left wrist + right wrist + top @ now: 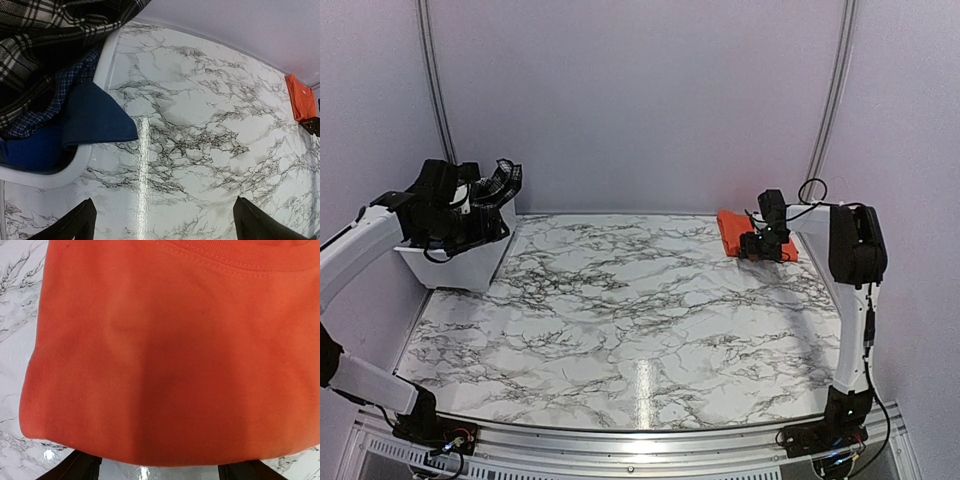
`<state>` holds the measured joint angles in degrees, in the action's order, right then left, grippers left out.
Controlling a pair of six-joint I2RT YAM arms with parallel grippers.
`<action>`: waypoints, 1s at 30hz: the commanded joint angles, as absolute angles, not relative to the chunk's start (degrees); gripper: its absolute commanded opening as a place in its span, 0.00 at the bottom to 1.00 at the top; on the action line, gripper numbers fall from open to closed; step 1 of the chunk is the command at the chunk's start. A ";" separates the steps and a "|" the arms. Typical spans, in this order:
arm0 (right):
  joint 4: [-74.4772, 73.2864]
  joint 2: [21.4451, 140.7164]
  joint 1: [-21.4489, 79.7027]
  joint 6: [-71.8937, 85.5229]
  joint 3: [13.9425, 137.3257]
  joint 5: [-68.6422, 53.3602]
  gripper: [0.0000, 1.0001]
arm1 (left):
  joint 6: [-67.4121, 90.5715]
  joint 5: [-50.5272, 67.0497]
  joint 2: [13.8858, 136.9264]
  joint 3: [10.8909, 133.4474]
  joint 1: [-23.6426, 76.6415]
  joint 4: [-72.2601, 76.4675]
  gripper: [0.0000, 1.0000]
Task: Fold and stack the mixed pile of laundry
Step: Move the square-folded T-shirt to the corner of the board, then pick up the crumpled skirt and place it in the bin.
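The orange T-shirt lies folded at the table's back right and fills the right wrist view. My right gripper hangs low over its near edge, open, and the cloth covers the fingertips. The rest of the laundry pile sits in the white bin at the back left. It holds a black-and-white plaid piece, a blue checked cloth and a dark blue cloth. My left gripper hovers beside the bin, open wide and holding nothing.
The bin's white rim stands left of my left gripper. The marble table stretches between the two arms. Grey walls close the back and sides. The right arm's upright link stands at the table's right edge.
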<state>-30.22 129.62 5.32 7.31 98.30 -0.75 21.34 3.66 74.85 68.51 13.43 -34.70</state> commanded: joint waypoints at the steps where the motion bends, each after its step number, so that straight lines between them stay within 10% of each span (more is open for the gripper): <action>1: -37.21 132.50 3.65 4.04 99.61 -0.26 0.77 | 19.27 5.32 76.44 74.13 9.94 -37.14 0.99; 18: -42.63 100.68 11.27 7.39 95.19 -2.69 0.84 | 16.19 5.54 101.92 110.45 -10.58 -40.84 0.99; 30: -42.92 84.36 25.39 11.86 86.22 7.40 0.91 | 14.24 10.07 112.73 109.01 -10.03 -41.01 0.93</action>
